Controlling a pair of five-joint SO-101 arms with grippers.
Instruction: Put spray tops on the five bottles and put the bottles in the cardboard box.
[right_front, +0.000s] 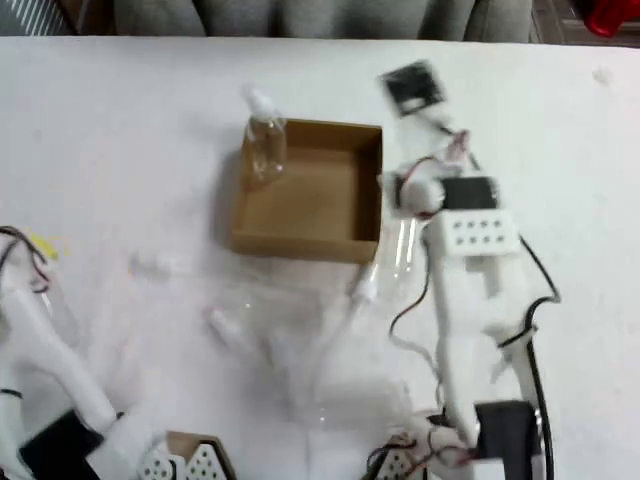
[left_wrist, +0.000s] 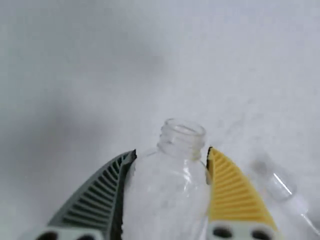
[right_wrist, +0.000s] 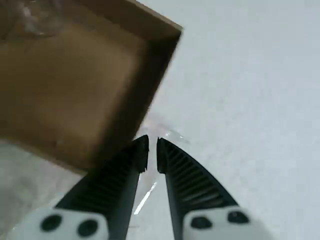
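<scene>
My left tool (left_wrist: 170, 155) is clamped on a clear open-necked bottle (left_wrist: 172, 195), its grey and yellow fingers pressed to the bottle's shoulders just under the threads, and a loose spray top (left_wrist: 280, 185) lies near it on the white desk (right_front: 120, 130). My right tool (right_wrist: 152, 150) hangs by a corner of the cardboard box (right_front: 310, 190) with its black fingers drawn almost together, only a thin slit between the tips. A capped bottle (right_front: 265, 145) stands upright in the box's far corner, and a lying bottle (right_front: 392, 255) with no top on rests on the desk against the box's side, under my right arm.
</scene>
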